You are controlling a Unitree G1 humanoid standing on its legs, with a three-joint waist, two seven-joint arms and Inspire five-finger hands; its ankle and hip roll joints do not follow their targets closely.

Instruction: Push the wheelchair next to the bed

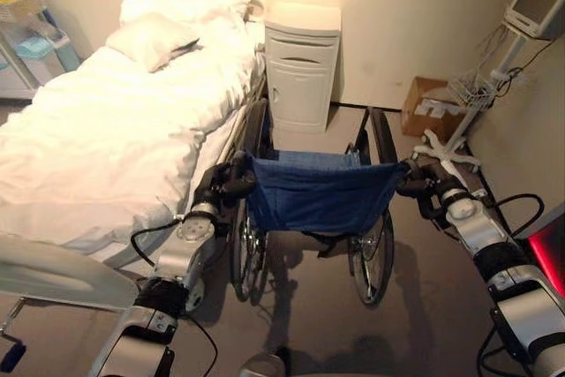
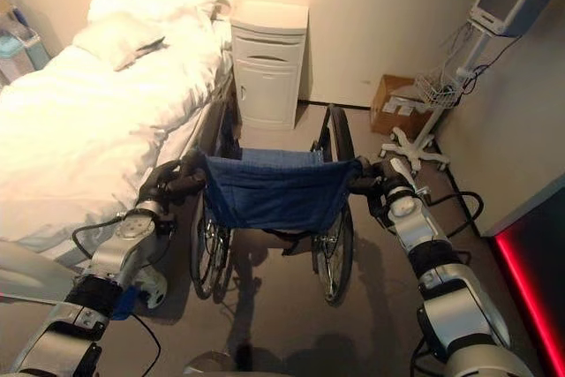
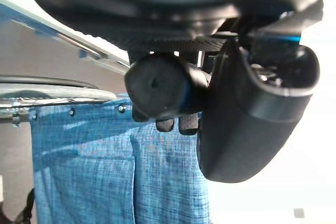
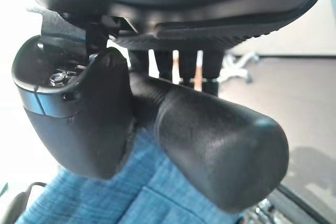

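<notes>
While my left hand (image 1: 222, 184) and right hand (image 2: 378, 184) have fingers curled round the push handles of the wheelchair (image 1: 316, 193), which stands just beside the bed (image 1: 106, 139), an uneven shove could jam its wheel against the frame.

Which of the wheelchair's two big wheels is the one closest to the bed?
The big wheel on the robot's left, below the left hand. It runs right beside the bed; the other wheel stands on open floor.

Warm, bright light, blown out on the bed (image 1: 106, 139); soft shadows beneath the wheelchair (image 1: 318, 196); blurred in wrist close-ups.
</notes>
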